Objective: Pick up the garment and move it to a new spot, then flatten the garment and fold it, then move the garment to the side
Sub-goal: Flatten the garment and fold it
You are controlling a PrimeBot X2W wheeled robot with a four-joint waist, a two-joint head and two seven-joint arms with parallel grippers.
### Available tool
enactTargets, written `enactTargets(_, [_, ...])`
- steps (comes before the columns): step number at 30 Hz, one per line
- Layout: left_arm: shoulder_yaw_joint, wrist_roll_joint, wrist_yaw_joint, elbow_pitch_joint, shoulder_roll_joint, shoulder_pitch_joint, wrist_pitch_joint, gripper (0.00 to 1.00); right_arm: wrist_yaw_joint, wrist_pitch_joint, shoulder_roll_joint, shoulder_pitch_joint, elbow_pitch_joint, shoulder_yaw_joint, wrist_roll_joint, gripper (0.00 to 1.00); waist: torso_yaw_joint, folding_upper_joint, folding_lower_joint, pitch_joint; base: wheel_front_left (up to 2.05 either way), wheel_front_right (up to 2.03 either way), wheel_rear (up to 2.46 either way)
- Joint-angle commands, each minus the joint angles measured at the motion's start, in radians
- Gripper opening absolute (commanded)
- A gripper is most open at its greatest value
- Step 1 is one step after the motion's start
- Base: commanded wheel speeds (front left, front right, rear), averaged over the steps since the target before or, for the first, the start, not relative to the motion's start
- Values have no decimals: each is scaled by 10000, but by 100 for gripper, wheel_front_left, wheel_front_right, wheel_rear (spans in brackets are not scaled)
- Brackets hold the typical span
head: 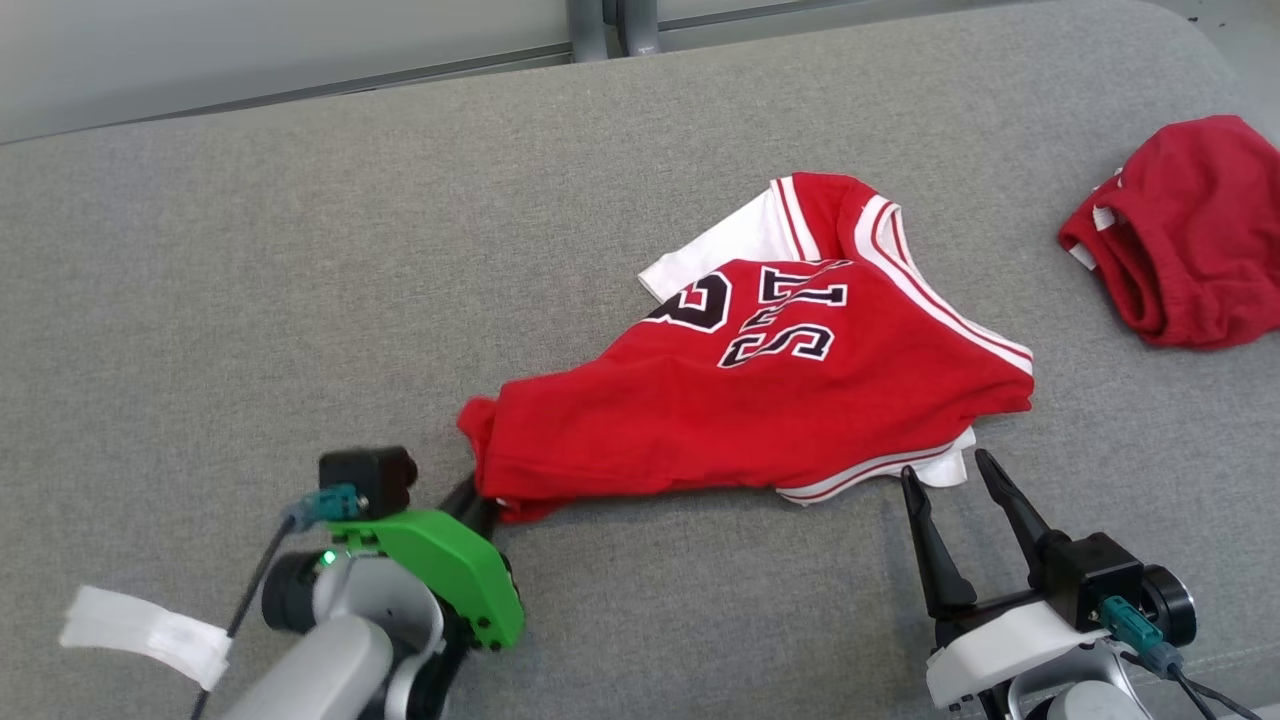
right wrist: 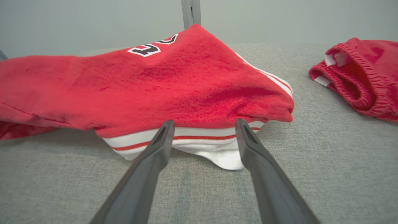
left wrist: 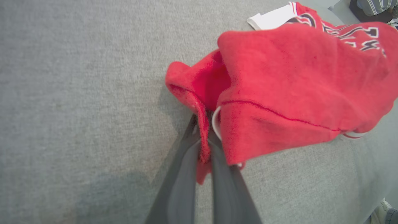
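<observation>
1 garment (head: pixel 790 400): red jersey with white-and-red striped trim and black lettering. It lies crumpled near the middle of the grey cushioned surface (head: pixel 300 300), partly doubled over on itself, with white lining showing at the far edge and at the near hem. Condition: not flat, not folded.

2 grippers, both at the garment's near edge.
- Left gripper (left wrist: pixel 203 137): jaws clenched on a bunched red corner at the garment's left end. In the left wrist view a fold of cloth is pinched between the 2 dark fingers. Whether that corner is off the surface I cannot tell; the bulk of the garment rests on it.
- Right gripper (head: pixel 945 463): jaws released and spread wide, holding nothing. The tips are just beside the striped white hem at the garment's right end, and in the right wrist view the hem lies just ahead of them. Whether they touch the cloth I cannot tell.

1 further item: red shorts (head: pixel 1180 230) with an elastic waistband, heaped well apart at the right of the surface.

Progress, as judged:
- Picking up is barely begun, with 1 of 2 grasps made and the 2nd lined up but not closed.
- Lift and move to a new spot: not done.
- Flattening: not done.
- Folding: not done.
- Moving aside: not done.

Nearly the whole task is outstanding. The right-hand jaws probably need to advance a little onto the hem before closing, so that they catch the red cloth and not the lining alone.
</observation>
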Motion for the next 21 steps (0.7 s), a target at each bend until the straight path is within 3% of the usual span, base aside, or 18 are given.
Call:
enactTargets(1, [176,505,142,-574,511,-682,-71,0,1,-3,-29,43,-12,-31,22,100,43,89,0,3,0,0,0])
enactTargets(4, [311,930,384,-1299,939,-1073,-47,0,1,-3,-27,59,12,-10,110,100,79,89,0,-14,0,0,0])
enactTargets(8, [581,1688,1087,-2780,1906,-1521,249,0,1,-3,-27,117,71,78,225,100,133,89,0,-73,0,0,0])
enactTargets(14, [545,1824,1749,-3817,2888,-379,719,0,1,-3,-29,153,86,107,335,100,159,89,0,-97,0,0,0])
enactTargets(17, [591,1388,1700,-3757,2837,460,386,0,1,-3,-31,159,51,42,289,100,236,89,0,-49,0,0,0])
enactTargets(21, [807,439,1091,-3521,2330,1417,-415,0,1,-1,-31,165,67,-34,92,100,437,89,0,2,0,0,0])
